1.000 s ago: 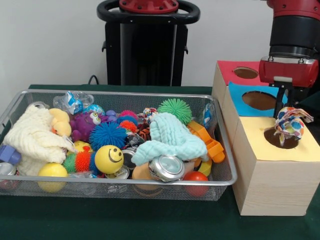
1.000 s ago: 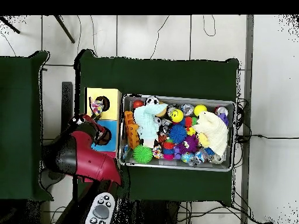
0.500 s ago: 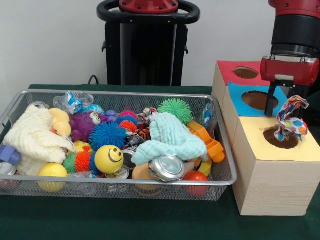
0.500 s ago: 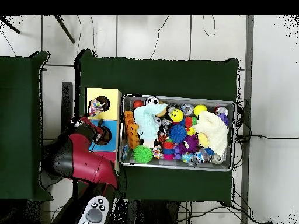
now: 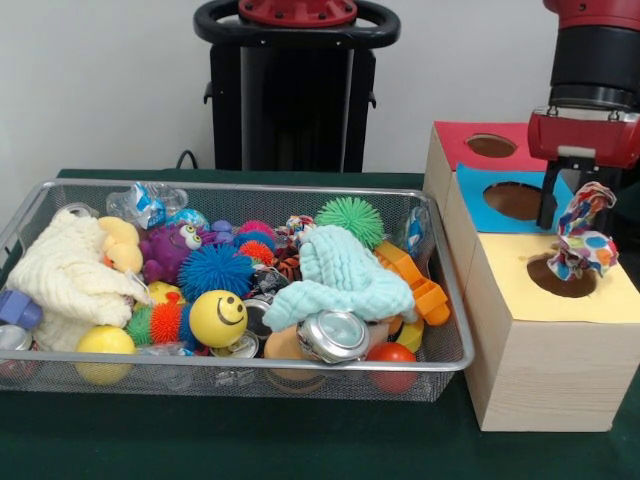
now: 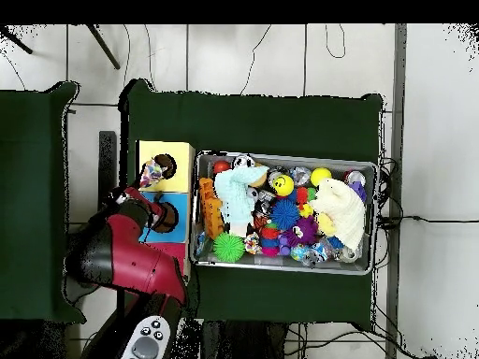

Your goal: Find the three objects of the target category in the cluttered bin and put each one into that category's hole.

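Gripper [image 5: 570, 212] is open at the top of the multicolour knotted rope toy [image 5: 582, 235], long axis near vertical, upper end at the fingers, lower end dipping into the hole [image 5: 562, 277] of the yellow-topped wooden box [image 5: 550, 345]; no readable text.

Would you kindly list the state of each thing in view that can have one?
Pincer: above the yellow hole, fingers open at the cloth's top.
Colourful cloth: upright, lower end at the yellow hole's rim.
Yellow hole: partly covered by the cloth.
Blue hole: open, nothing seen inside.
Red hole: open, nothing seen inside.
Wire bin: full of clutter.
Can: upright.
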`<state>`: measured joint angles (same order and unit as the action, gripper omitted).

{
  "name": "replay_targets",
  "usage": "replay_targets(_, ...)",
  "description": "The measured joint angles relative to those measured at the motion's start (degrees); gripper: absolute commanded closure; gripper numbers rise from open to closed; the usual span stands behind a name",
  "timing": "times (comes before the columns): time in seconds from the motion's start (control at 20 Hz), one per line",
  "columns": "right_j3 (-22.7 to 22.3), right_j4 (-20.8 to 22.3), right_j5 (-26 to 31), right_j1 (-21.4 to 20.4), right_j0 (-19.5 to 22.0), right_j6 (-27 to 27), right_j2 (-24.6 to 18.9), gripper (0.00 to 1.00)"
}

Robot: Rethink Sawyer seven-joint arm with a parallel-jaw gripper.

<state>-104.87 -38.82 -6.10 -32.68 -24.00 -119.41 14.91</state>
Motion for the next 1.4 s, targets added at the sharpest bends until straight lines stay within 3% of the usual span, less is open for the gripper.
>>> replay_targets(0.85, 0.1, 0.1, 7.3, -1.1, -1.1, 0.0, 5.0, 0.00)
replay_targets(1.4, 0.7, 0.1, 8.3, -1.9, -1.3, 0.0, 7.5, 0.00)
